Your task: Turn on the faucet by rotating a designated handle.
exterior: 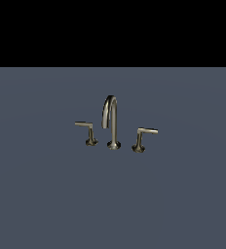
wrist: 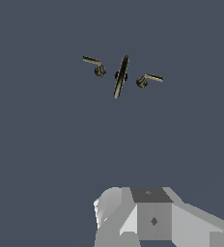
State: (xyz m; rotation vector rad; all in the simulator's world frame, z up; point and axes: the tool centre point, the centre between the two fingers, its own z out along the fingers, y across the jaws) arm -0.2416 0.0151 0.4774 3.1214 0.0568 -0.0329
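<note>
The faucet (exterior: 112, 121) stands on the flat grey floor in the middle of the exterior view, with a tall arched spout on a round base. The handle (exterior: 144, 136) is the lever on the exterior view's right, with a long pale bar pointing right. The mirror lever (exterior: 87, 131) with the shorter, darker bar stands on the left. The wrist view shows the spout (wrist: 121, 76) from above, the handle (wrist: 150, 79) and the other lever (wrist: 93, 63), all far off. Only grey parts of my gripper (wrist: 152, 217) show at the wrist picture's edge. The fingertips are hidden. The arm is out of the exterior view.
Plain grey floor (exterior: 47, 194) surrounds the faucet on all sides. No other objects show in either view.
</note>
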